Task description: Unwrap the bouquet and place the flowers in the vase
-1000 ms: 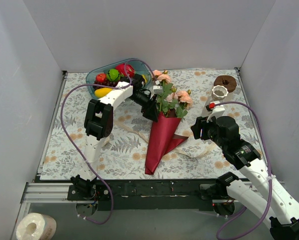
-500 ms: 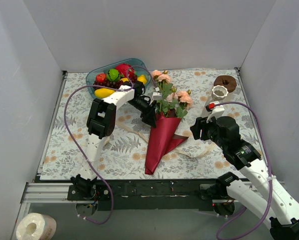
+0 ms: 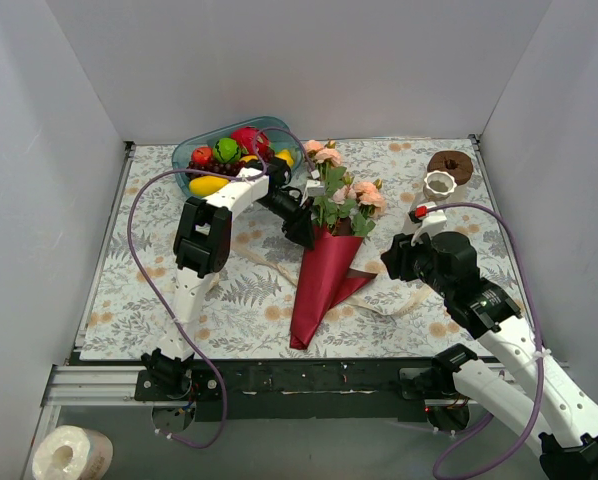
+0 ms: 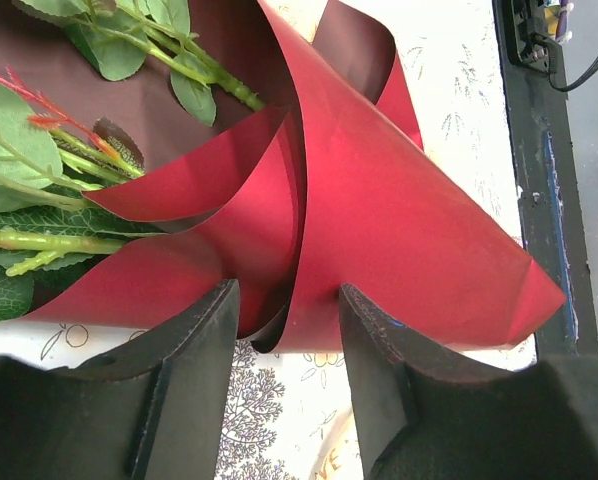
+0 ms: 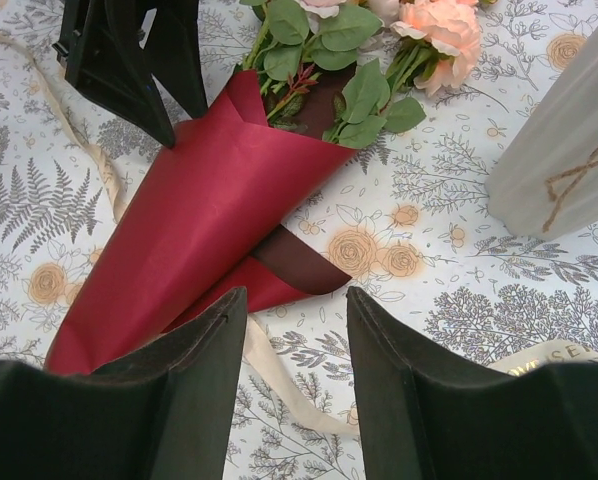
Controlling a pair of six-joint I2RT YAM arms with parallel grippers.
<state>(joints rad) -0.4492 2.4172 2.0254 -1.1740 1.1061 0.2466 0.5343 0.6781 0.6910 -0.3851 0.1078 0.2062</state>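
Early going: the ribbon (image 5: 284, 385) is loose on my worktop (image 3: 219, 300), the bouquet (image 3: 324, 265) lies mid-worktop in its red paper (image 4: 399, 230), no flowers (image 3: 339, 195) in the far-right vase (image 3: 439, 184); left claw (image 4: 286, 295) part-open astride the paper's edge, right claw (image 5: 297, 300) open, holding nothing.

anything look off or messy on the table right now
Nothing is spilled or broken. The bouquet lies on its side mid-table, its red paper wrap gaping at the overlap. The cream ribbon trails loose beside it instead of tying it. The vase stands upright at the far right.
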